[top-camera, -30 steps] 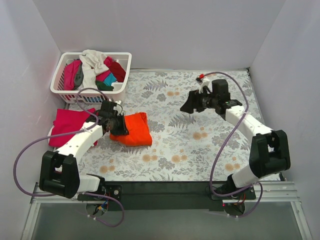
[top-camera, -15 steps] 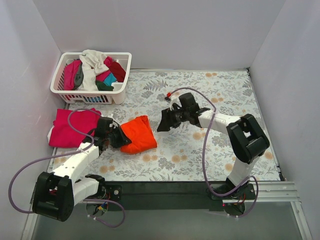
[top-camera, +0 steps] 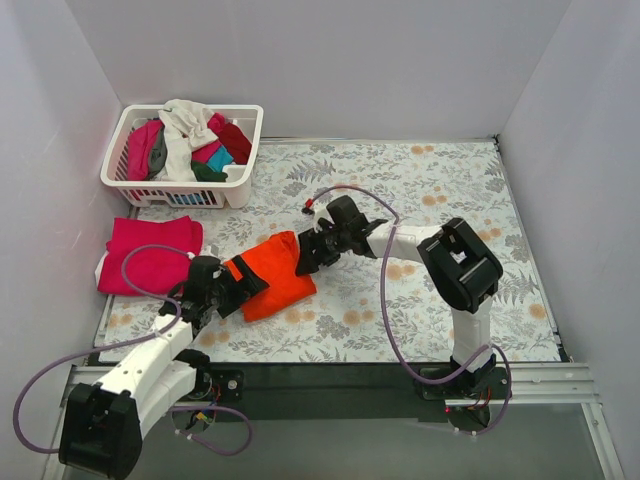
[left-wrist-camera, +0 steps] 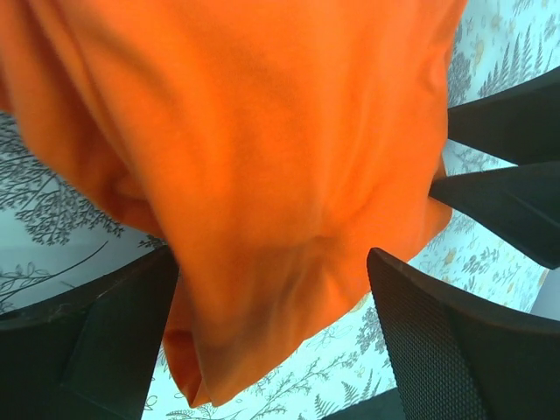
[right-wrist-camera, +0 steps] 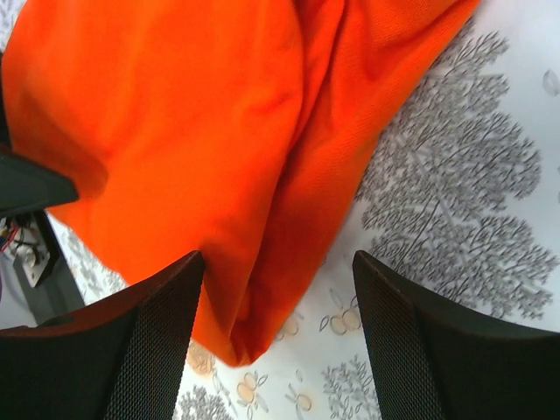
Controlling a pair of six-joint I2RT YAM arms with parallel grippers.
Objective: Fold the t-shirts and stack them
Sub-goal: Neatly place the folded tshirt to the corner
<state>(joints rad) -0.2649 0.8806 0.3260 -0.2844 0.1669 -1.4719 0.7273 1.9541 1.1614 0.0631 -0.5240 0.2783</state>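
Note:
A bunched bright orange t-shirt (top-camera: 278,278) lies on the flowered tablecloth left of centre. My left gripper (top-camera: 243,283) is at its near-left end. In the left wrist view the jaws of that gripper (left-wrist-camera: 271,350) stand wide, and orange cloth (left-wrist-camera: 262,175) sags between them with a gap beside the right finger (left-wrist-camera: 437,341). My right gripper (top-camera: 303,255) reaches in at the shirt's far-right edge; seen from its wrist, this gripper (right-wrist-camera: 276,346) is open, with a fold of the orange shirt (right-wrist-camera: 201,157) between its fingers, unpinched. A folded magenta-pink t-shirt (top-camera: 150,256) lies at the far left.
A white slatted basket (top-camera: 178,196) at the back left holds several crumpled shirts, white, pink, dark red and teal. White walls close in the table on three sides. The flowered cloth (top-camera: 440,180) covers the whole table top.
My left gripper has opened off the orange shirt after dragging it a little nearer. My right arm has swung left across the table to the shirt's right edge.

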